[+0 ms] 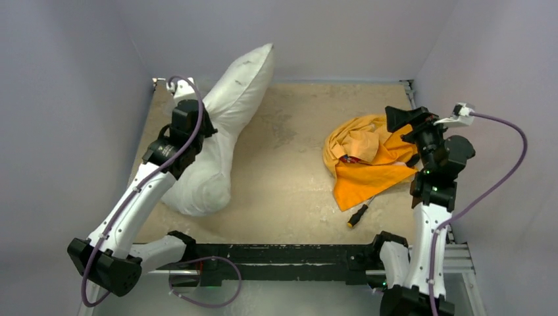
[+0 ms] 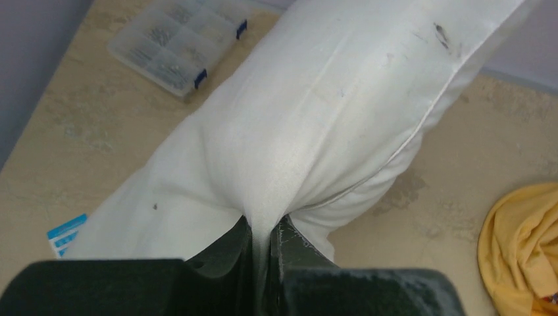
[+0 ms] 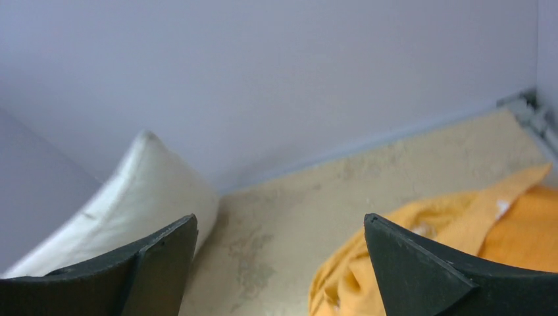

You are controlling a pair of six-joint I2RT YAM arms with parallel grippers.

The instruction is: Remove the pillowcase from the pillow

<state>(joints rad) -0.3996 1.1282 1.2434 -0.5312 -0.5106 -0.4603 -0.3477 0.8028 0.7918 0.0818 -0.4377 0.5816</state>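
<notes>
Bare pillow (image 1: 224, 125) left; pillowcase (image 1: 365, 161) heaped right, partly covering a screwdriver (image 1: 358, 216).

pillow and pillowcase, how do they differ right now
The pillow is white and plump; the pillowcase is orange and limp. The pillow tilts upward, pinched by the shut left gripper; the pillowcase lies crumpled, ungripped, beside the open right gripper. Only the pillowcase rests on the table, apart from the pillow.

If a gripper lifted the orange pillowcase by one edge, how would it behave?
Probably floppy: the pillowcase lies crumpled in loose folds, so it would drape. Likely light, being thin cloth. A push would probably bunch it.
</notes>
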